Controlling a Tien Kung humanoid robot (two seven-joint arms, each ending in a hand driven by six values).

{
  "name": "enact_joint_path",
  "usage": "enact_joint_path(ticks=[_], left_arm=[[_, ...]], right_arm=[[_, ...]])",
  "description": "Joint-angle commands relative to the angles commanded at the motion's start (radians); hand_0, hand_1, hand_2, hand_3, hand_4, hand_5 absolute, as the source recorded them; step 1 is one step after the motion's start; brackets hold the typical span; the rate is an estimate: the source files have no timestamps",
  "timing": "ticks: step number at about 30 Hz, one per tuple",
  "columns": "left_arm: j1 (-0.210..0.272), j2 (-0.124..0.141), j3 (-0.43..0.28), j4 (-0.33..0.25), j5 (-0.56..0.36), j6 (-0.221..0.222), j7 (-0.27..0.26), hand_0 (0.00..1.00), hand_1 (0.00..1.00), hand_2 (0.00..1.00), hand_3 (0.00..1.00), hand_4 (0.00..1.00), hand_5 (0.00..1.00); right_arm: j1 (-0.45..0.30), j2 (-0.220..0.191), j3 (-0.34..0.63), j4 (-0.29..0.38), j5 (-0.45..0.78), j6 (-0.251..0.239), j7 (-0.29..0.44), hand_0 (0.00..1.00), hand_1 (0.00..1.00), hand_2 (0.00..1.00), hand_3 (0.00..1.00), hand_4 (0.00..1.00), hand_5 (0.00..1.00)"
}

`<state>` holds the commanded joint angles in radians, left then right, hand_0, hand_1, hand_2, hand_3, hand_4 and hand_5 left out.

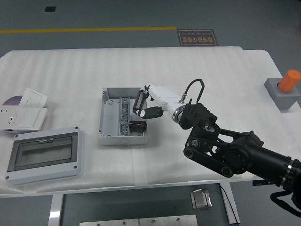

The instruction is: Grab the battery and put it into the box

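1. Head view: the grey box lies open near the middle of the white bench, a metal rail running along its floor.
2. A battery, a dark cylinder, lies inside the box at its near right corner, close against the right wall.
3. The right hand reaches in from the right on a black arm and hangs over the box's right wall, just above and beyond the battery. Its dark fingers are curled downward and hold a second battery; whether they touch the box wall cannot be told.
4. Left of the box and nearer the bench's front edge lies a grey cover with a clear window.
5. Further left of the box, by the bench's left edge, sit white switch plates.
6. Well to the right of the box, at the bench's right edge, an orange cylinder stands tilted in a grey block.
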<state>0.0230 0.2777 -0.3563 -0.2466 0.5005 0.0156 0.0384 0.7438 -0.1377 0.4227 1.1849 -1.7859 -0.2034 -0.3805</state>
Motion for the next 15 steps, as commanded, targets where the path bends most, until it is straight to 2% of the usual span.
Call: enact_joint_path(ticks=[1,6,7,15], left_arm=[[0.0,0.0,0.0,0.0,0.0,0.0,0.0,0.644,0.672,0.591,0.621,0.744,0.522],[0.005,0.0,0.009,0.002,-0.008,0.0,0.001,0.644,0.672,0.591,0.621,0.744,0.522],[0.006,0.0,0.011,0.003,-0.01,0.0,0.001,0.643,0.672,0.591,0.62,0.744,0.524],[0.006,0.001,0.014,0.004,-0.013,0.0,0.001,0.644,0.672,0.59,0.62,0.744,0.524]], right_arm=[[-0.003,0.005,-0.005,0.002,-0.009,0.004,-0.002,0.507,0.676,0.697,0.746,0.542,0.322],[-0.009,0.015,-0.015,0.006,-0.028,0.01,-0.005,0.507,0.676,0.697,0.746,0.542,0.322],[-0.009,0.017,-0.016,0.006,-0.03,0.01,-0.005,0.706,0.935,0.992,0.998,0.914,0.607],[-0.008,0.02,-0.022,0.001,-0.043,0.019,-0.01,0.709,0.952,0.998,0.998,0.938,0.627]])
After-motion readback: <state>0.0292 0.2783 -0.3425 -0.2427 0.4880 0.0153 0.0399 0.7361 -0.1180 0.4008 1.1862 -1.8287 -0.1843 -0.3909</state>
